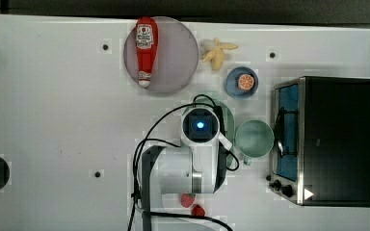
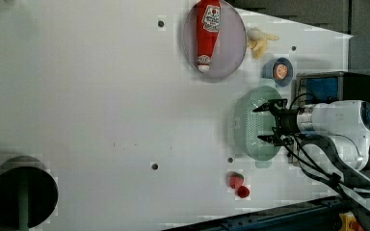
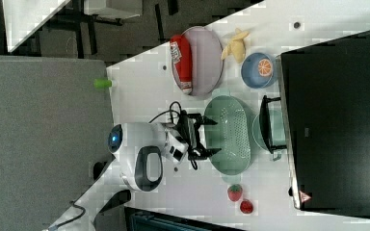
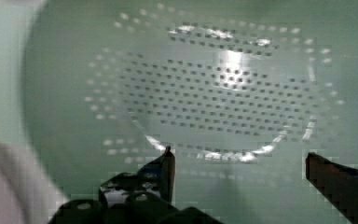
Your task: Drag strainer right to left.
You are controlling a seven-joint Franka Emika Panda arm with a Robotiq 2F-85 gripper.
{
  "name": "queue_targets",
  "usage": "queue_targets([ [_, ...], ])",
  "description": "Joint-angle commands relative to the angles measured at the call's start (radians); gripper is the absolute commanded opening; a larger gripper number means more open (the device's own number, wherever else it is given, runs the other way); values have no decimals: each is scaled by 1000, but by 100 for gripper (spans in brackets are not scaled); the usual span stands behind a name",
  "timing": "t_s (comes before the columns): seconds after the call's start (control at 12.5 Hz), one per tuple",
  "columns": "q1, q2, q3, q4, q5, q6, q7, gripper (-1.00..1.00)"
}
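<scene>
The strainer (image 2: 243,120) is a large pale mint-green oval basket with a perforated bottom, lying on the white table between the grey plate and the strawberries. It also shows in the right view (image 3: 233,130). In the top view the arm's wrist covers most of it, leaving a strip of rim (image 1: 227,113). My gripper (image 2: 258,124) is open and hovers above the strainer, with its black fingers spread over the perforated inside (image 3: 216,137). In the wrist view the two fingertips (image 4: 168,156) stand wide apart well above the strainer's bottom (image 4: 214,84), and nothing is between them.
A round mint-green cup (image 1: 254,138) stands right beside the strainer, in front of a black toaster oven (image 1: 337,139). A grey plate (image 1: 173,62) holds a ketchup bottle (image 1: 145,50). Nearby lie a banana (image 1: 218,53), a blue bowl (image 1: 242,82) with an orange slice, and two strawberries (image 1: 188,199).
</scene>
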Motion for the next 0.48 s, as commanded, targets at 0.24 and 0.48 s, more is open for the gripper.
queue_targets([
  [0.24,41,134,32,-8,12,131,92,100],
  [0.48,60,145,42,-16,15,141,163,100],
])
